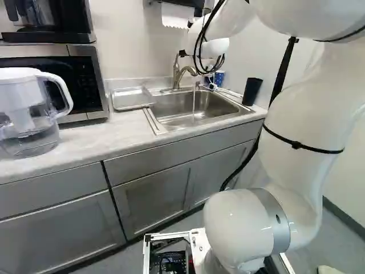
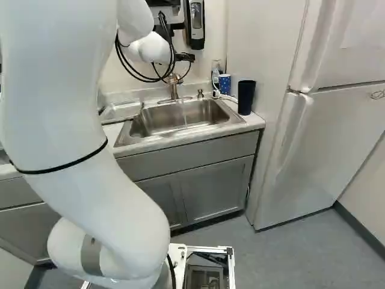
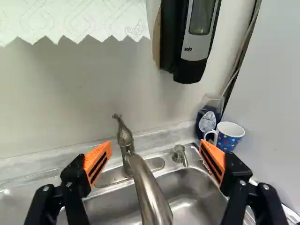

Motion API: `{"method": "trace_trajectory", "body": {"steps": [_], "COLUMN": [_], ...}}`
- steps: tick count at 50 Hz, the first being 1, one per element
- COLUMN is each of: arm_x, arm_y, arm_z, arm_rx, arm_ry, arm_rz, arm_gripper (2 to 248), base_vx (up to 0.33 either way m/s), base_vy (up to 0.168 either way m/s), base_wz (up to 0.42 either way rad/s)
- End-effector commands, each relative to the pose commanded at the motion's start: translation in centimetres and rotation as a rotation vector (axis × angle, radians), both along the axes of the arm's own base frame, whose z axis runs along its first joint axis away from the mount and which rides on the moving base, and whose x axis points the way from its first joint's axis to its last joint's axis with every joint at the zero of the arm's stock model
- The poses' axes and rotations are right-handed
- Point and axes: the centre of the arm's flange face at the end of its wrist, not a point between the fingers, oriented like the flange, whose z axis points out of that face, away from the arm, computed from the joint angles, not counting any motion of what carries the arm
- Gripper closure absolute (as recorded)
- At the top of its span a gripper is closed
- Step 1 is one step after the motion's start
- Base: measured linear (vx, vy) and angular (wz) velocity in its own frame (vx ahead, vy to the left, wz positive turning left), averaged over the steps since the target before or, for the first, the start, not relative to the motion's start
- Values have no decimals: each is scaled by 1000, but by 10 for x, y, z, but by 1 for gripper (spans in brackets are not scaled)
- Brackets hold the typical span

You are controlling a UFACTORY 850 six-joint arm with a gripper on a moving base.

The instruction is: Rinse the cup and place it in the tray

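Gripper wide open, the dotted cup stands ahead, beyond one finger, and since the faucet juts up low between both, a sideways sweep toward the cup could, I'd say, bang that metal.

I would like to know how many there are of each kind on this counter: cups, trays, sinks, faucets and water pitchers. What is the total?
Cups: 2 (blue patterned mug, dark cup)
Trays: 1 (metal tray)
Sinks: 1 (steel sink)
Faucets: 1 (metal faucet)
Water pitchers: 1 (clear pitcher)
Total: 6
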Motion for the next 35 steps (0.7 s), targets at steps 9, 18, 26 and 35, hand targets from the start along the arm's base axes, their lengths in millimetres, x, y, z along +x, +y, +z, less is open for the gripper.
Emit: {"method": "trace_trajectory", "body": {"steps": [9,18,26,35], "arm_x": [-11,-22,-32,-44], "arm_y": [0,0,0,0], "arm_z": [-1,-4,-7,-12], "arm_rx": [0,0,0,-1], "arm_ry": [19,52,94,150], "arm_rz": [0,0,0,0], "arm_gripper": [3,3,3,3], "base_vx": [0,0,0,0], "base_vy": [0,0,0,0], "base_wz": [0,0,0,0]}}
